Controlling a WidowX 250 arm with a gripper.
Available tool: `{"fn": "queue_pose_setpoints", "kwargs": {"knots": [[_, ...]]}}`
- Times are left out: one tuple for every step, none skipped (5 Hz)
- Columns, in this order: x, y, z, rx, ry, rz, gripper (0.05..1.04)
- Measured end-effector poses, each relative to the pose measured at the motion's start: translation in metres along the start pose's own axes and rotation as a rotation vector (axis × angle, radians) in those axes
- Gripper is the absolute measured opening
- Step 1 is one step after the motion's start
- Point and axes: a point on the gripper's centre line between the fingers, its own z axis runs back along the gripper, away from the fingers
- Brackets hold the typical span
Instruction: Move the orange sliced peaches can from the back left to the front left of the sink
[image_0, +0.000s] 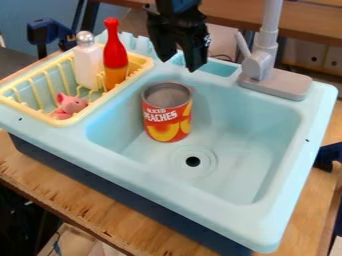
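A pale-blue plastic toy sink (160, 183) spans the middle; a yellow slatted rack (28, 113) sits upper left. At top centre, the black two-finger gripper (179, 63) is partly open, empty, above a red cylindrical peach can (167, 116) standing in the basin's upper-left part.

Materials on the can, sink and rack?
Can: likely metal, dull grey inside, with a printed wrap. Sink: probably molded plastic, satin; rounded edges, soft highlights. Rack: smooth yellow, maybe plastic from its even color; coated wire not ruled out.
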Motion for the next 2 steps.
{"fn": "queue_pose_setpoints", "kwargs": {"knots": [[0.003,-0.002,-0.004,0.063,-0.001,0.014,0.999],[-0.002,-0.003,-0.018,0.085,0.000,0.006,0.999]]}}
